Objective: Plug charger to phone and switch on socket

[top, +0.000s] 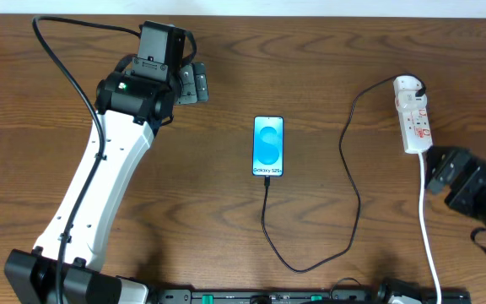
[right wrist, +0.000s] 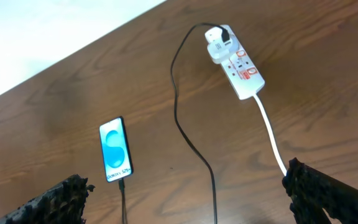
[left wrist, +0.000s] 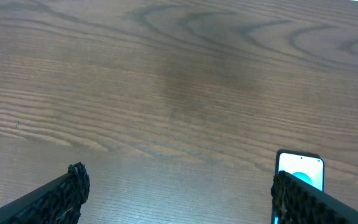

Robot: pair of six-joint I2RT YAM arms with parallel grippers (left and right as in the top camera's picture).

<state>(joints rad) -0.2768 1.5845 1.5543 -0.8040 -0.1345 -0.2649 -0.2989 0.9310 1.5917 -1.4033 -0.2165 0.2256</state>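
The phone [top: 268, 146] lies flat mid-table with its blue screen lit; it also shows in the right wrist view [right wrist: 115, 150] and at the lower right of the left wrist view [left wrist: 301, 168]. The charger cable [top: 350, 181] loops from the phone's near end, where its plug [top: 266, 179] sits in the port, up to the socket [top: 414, 115] at the right, also in the right wrist view [right wrist: 240, 63]. My left gripper [top: 194, 83] is open and empty, far left of the phone. My right gripper [right wrist: 185, 193] is open and empty, near the socket's white cord.
The socket's white power cord [top: 427, 228] runs down to the table's front edge beside my right arm [top: 471, 186]. My left arm [top: 99, 186] stretches across the left side of the wooden table [top: 327, 59].
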